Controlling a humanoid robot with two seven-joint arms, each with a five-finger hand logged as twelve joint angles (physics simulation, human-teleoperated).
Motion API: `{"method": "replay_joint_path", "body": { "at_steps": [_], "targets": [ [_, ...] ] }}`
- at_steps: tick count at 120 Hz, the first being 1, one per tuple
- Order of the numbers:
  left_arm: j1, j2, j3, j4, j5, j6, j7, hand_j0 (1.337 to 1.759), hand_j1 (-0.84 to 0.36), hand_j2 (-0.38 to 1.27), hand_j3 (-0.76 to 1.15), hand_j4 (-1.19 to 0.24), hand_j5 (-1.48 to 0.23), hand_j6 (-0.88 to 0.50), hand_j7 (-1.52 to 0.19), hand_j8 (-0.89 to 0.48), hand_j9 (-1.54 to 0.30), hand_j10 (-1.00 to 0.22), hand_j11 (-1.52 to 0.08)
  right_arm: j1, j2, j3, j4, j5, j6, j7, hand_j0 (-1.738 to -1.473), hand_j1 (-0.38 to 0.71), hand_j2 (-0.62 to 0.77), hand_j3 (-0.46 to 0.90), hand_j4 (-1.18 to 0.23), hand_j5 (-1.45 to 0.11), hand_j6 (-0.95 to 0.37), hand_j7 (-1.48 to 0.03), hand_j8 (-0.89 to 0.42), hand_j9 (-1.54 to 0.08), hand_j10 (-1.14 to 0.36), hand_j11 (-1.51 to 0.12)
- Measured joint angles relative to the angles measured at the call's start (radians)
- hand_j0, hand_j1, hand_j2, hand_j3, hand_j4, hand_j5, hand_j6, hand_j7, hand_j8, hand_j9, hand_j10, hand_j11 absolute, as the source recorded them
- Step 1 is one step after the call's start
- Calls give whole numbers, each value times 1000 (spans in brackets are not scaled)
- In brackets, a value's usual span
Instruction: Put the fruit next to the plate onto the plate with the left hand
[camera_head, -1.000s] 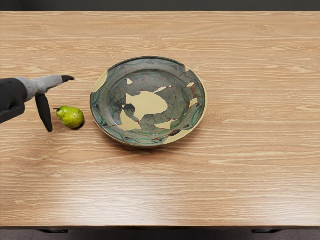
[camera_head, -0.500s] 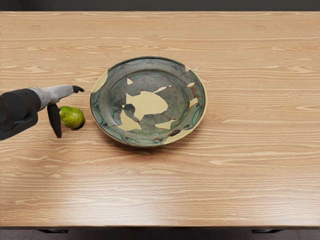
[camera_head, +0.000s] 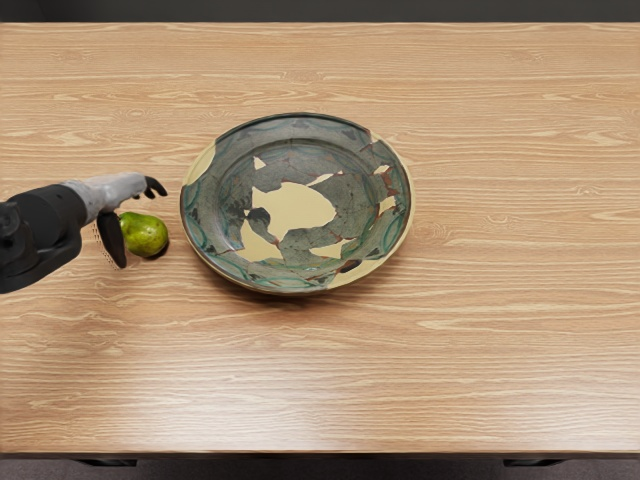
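Observation:
A small green pear (camera_head: 145, 234) lies on the wooden table just left of the plate (camera_head: 396, 186), a wide dish with a teal and cream pattern. My left hand (camera_head: 132, 215) comes in from the left edge and sits right at the pear. Its thumb (camera_head: 112, 240) hangs down on the pear's left side and its fingers (camera_head: 152, 186) curl above the far side. The fingers are around the fruit but not closed on it. The pear rests on the table. The right arm is out of view.
The table's front edge (camera_head: 320, 455) runs along the bottom and its far edge along the top. Bare wood surrounds the plate on the right and in front.
My left hand has moved right toward the pear, from a spread pose beside it to fingers curving over it. The pear and plate have stayed put.

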Motion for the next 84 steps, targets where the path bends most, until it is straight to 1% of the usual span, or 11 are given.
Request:
{"method": "replay_joint_path", "body": {
  "at_steps": [7,39,84],
  "targets": [
    [18,-11,0,14,14,13,0,1658,66,52,0,-245,-311,-247,-311,-246,-311,-244,-310,0,0,0,0,0,0,0,-1658,-349,0,0,0,0,0,0,0,0,0,0],
    [36,-8,0,31,36,38,0,1658,52,54,0,-256,-326,-258,-326,-258,-326,-256,-326,0,0,0,-1,0,0,0,-1658,-349,0,0,0,0,0,0,0,0,0,0],
    [42,-24,0,38,40,56,0,1658,15,61,0,-287,-366,-288,-366,-288,-366,-286,-365,0,0,0,0,0,0,0,-1658,-349,0,0,0,0,0,0,0,0,0,0]
  ]
}}
